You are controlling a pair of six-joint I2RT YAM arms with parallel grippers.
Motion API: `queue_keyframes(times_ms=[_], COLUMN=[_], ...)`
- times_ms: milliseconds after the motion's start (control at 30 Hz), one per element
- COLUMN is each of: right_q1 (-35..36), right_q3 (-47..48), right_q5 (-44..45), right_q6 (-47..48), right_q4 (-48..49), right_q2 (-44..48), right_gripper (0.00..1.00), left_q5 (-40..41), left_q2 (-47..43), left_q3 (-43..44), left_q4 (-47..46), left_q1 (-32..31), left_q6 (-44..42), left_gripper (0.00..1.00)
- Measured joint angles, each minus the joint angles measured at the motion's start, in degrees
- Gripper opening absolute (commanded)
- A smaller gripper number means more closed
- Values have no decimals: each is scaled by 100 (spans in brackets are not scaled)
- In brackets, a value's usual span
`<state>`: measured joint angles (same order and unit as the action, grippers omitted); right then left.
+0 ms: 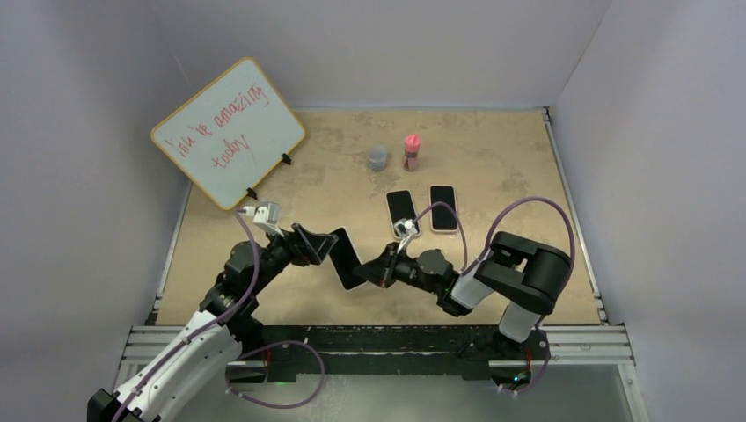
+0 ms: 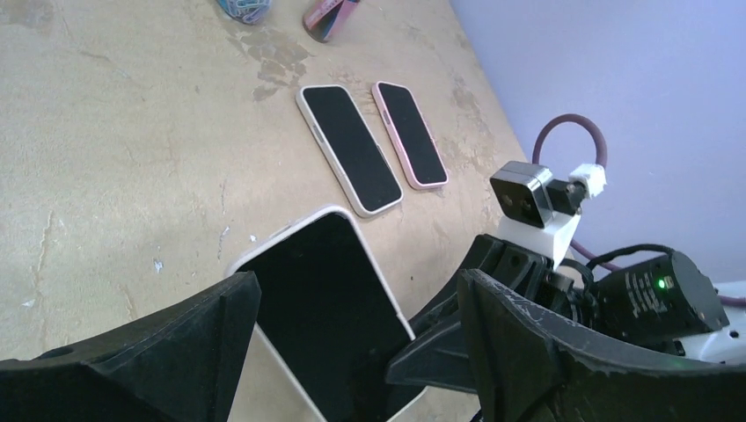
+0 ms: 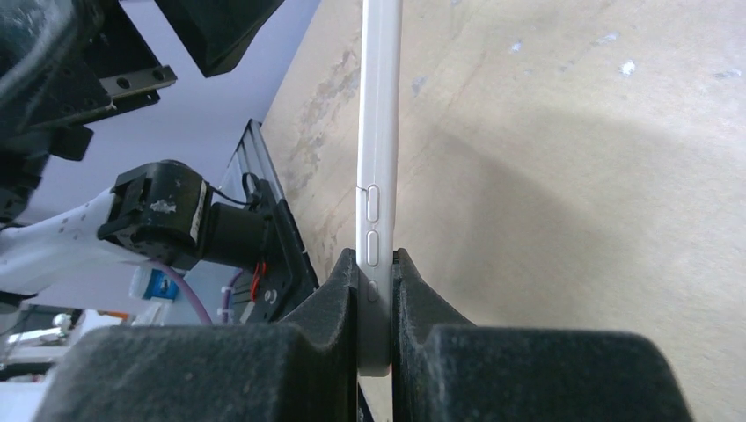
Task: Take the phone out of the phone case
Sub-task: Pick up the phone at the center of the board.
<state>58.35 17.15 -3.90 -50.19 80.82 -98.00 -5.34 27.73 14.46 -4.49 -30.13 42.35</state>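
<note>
Right jaws are clamped tight on the thin edge of the phone (image 3: 379,132), just by its side buttons, and they hold it up off the surface (image 1: 528,176) at the near middle, between the two arms. Its dark screen is tilted, white case around the rim. Left jaws stand wide apart, both fingers over the phone's screen side; whether they touch it, I can't tell. Farther back, a white-cased phone (image 1: 402,212) and a pink-cased phone (image 1: 443,208) lie flat, side by side.
</note>
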Motion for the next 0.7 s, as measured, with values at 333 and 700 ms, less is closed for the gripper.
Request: queue_keyframes(times_ms=[333,700], right_q1=[-767,-968], right_q3=[-264,-267], right_q5=[-1121,-1659], right_q6=[-503,-640], right_q4=[142,212], right_q2=[-37,1078], right_gripper=[0,0], left_q5=[-302,-562], left_q2=[-48,286], left_q3=[-599,-664], left_q4=[-540,-1198], left_q1=[0,0], left_q6=[201,713], left_gripper=[85,83])
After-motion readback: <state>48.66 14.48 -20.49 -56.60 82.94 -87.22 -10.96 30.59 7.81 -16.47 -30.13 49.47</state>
